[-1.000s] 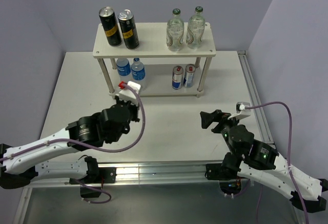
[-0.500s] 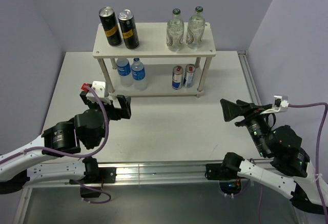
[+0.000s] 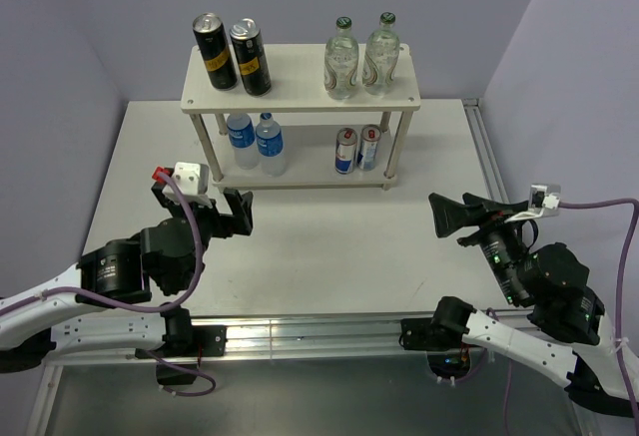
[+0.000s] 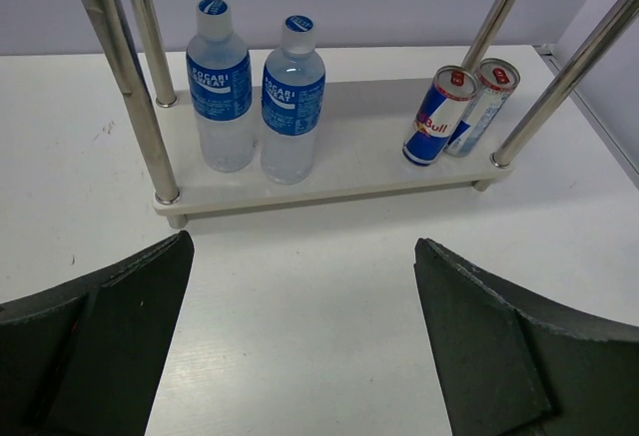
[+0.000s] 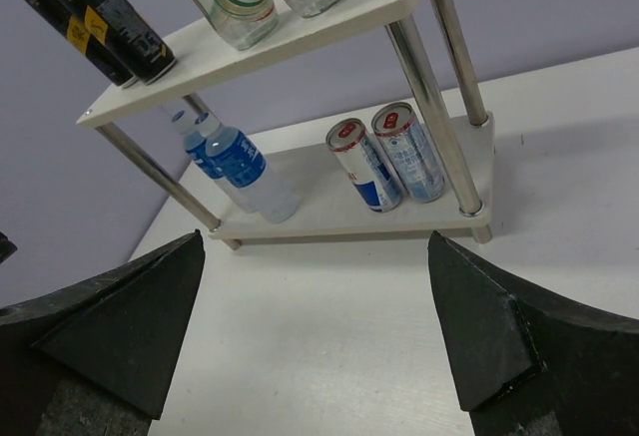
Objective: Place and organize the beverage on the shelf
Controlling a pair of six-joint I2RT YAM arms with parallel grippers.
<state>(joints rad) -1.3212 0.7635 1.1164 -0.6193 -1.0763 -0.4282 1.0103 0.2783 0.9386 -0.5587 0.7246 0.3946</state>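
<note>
The shelf stands at the back of the table. Two black cans and two green-capped bottles stand on its top board. Two blue-labelled water bottles stand side by side on the lower board's left part, also seen from the right wrist. My left gripper hovers in front of the shelf's left end, open and empty. My right gripper hangs open and empty at the front right, apart from the shelf.
Two small blue-and-silver cans stand on the right part of the lower board. Thin metal legs hold up the boards. Purple walls close in on the table on the left, back and right.
The left gripper has drawn back from the water bottles toward the front left and opened wide. The right gripper has swung away to the right.
</note>
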